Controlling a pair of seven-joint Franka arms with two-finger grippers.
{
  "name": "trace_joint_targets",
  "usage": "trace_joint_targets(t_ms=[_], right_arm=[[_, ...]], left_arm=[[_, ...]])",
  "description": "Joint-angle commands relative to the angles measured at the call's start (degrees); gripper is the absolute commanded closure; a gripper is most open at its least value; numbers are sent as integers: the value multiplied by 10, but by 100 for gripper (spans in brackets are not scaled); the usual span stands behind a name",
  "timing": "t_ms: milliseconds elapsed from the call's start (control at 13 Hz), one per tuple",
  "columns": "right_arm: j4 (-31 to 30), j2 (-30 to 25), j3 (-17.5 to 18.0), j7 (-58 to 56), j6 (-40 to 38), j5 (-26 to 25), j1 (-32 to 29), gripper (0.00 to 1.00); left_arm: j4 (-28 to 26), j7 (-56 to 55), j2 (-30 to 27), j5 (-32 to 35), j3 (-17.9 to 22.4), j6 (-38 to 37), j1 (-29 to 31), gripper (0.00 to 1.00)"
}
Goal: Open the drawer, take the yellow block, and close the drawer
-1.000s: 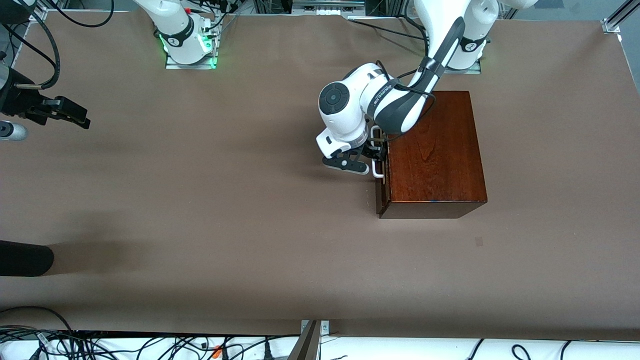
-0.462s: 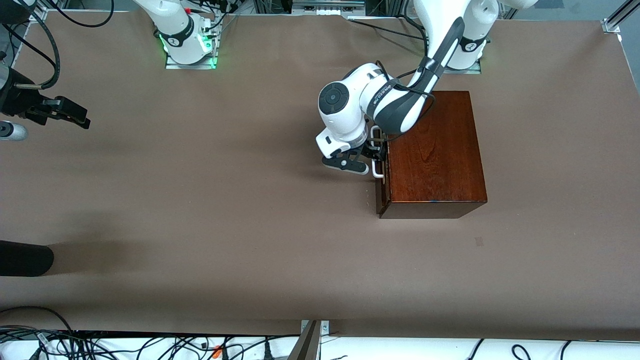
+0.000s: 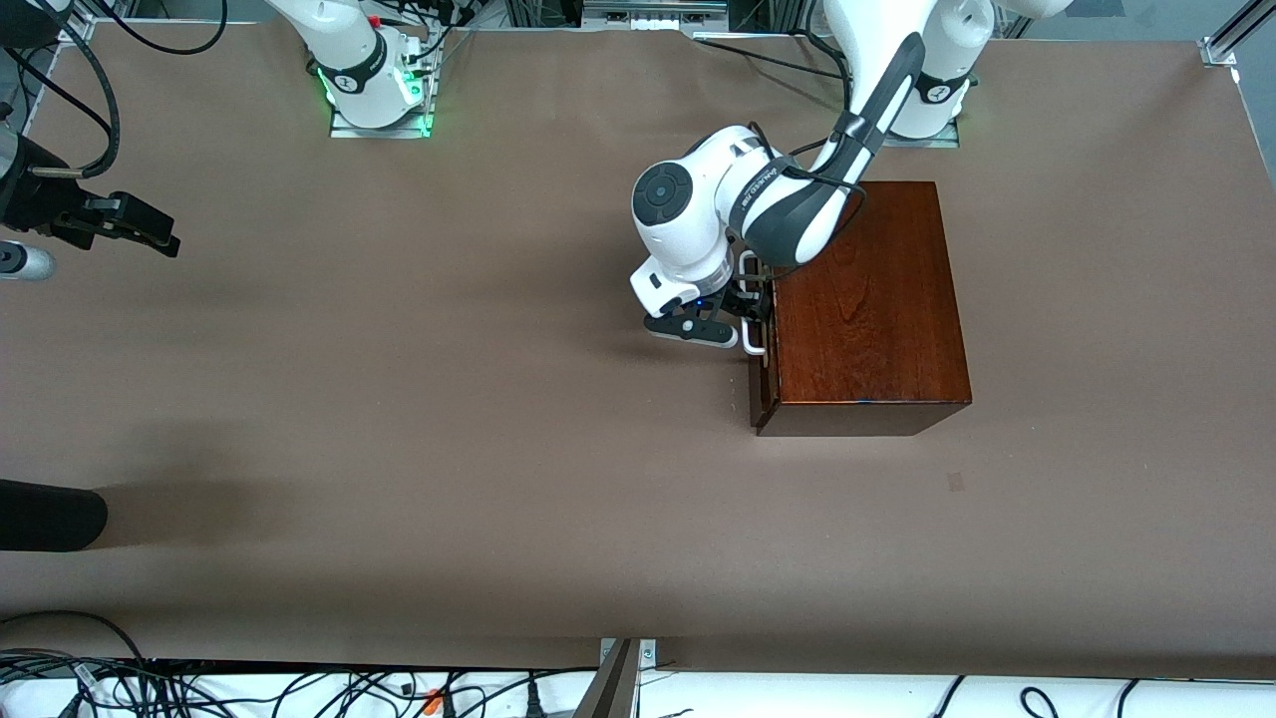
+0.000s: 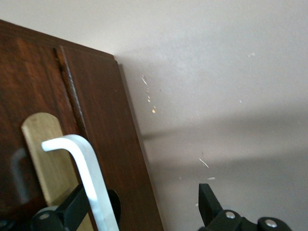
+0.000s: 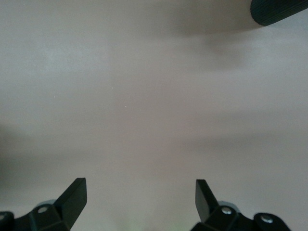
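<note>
**Drawer shut, left gripper at its handle**

The drawer (image 3: 763, 384) is sitting closed in the wooden box (image 3: 867, 299) toward the left arm's end of the desk (image 3: 399, 399). The left gripper (image 4: 144, 211) is spreading wide around the white handle (image 4: 89, 178). The right gripper (image 5: 139, 202) is waiting, gaping and empty, over bare desk.

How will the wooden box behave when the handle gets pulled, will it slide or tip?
The wooden box sits low and broad, so tipping looks unlikely. Nothing visibly anchors it to the table, so it might slide. The white handle looks rigid between the open left gripper fingers.
</note>
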Motion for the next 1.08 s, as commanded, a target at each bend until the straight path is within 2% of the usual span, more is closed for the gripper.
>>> trace_joint_targets(t_ms=[0, 1000], right_arm=[[7, 1, 8, -9, -2, -2, -10, 0], [7, 1, 8, -9, -2, -2, -10, 0]], left_arm=[[10, -34, 7, 34, 9, -6, -17, 0], [12, -59, 28, 28, 4, 21, -20, 0]])
